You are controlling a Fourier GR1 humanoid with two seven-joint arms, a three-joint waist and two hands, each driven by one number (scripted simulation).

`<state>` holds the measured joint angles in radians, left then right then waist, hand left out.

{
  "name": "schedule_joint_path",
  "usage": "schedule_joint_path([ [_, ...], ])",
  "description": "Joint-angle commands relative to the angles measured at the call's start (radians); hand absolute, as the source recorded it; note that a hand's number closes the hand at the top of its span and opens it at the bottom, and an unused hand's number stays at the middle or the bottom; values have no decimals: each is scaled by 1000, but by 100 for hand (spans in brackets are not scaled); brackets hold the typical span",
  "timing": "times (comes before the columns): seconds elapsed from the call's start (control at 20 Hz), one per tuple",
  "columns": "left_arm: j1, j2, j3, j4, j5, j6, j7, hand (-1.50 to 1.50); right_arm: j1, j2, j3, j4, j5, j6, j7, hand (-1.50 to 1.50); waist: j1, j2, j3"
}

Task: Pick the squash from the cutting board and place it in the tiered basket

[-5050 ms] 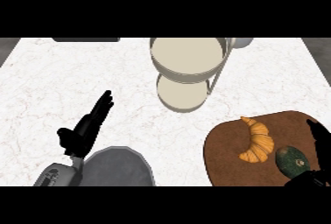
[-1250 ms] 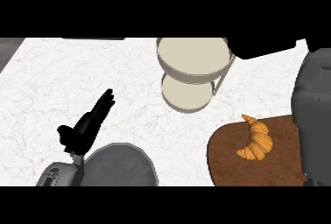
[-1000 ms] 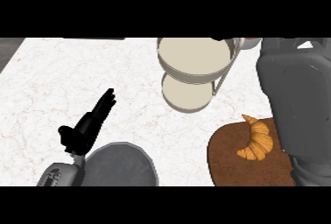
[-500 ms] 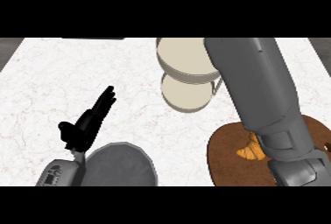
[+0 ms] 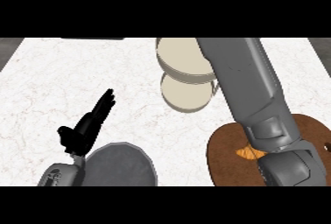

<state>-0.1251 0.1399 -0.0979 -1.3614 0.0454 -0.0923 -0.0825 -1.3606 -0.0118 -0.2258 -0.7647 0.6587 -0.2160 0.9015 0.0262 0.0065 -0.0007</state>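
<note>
Squash out of sight, right arm stretched across the basket

Squash cannot be found anywhere on the counter; whether it is hidden behind the arm or held beyond the picture's edge cannot be told.

The right forearm (image 5: 249,96) comes in from the lower right corner and runs up and slightly leftward, a long grey limb that leaves the view at the top edge. The right hand at its far end does not show, so nothing can be said of its fingers or of what they carry. On its way up the forearm crosses the cutting board (image 5: 223,164), a round brown slab at the lower right, and covers most of it. Just beside the arm's left edge, on the board, a small orange sliver of a croissant (image 5: 245,152) shows; the rest of it is hidden under the arm.

The tiered basket (image 5: 186,92) stands near the counter's far side, a little right of the middle. Its two cream round tiers appear one above the other, the upper one overlapping the lower, and the forearm covers the right side of the upper one.

The left hand (image 5: 85,126) shows at the lower left, well apart from the basket and the board. Its black fingers are straight and pressed together, pointing up and to the right, with the thumb sticking out to the left. It holds nothing. Below it the grey left forearm (image 5: 119,165) rises from the lower edge.

The white marbled counter (image 5: 58,78) is bare around the left hand, except for a round grey object to its lower right
</note>
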Motion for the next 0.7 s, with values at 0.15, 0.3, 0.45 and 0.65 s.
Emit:
schedule_joint_path([
  [0.15,-40,6,30,22,18,-14,18,0,4,11,-61,26,-186,-115,30,-150,-7,-4,0],
  [0.3,28,-15,-9,-30,-11,0,4,0,-13,12,-48,29,-184,-204,14,-150,-4,-6,0],
  [0.45,45,-36,-18,-32,-28,33,8,0,17,11,-39,-18,-72,-304,3,-150,-19,-9,0],
  [0.65,13,13,46,20,10,-4,4,0,12,-100,7,-22,78,-359,93,-150,-39,-13,-1],
])
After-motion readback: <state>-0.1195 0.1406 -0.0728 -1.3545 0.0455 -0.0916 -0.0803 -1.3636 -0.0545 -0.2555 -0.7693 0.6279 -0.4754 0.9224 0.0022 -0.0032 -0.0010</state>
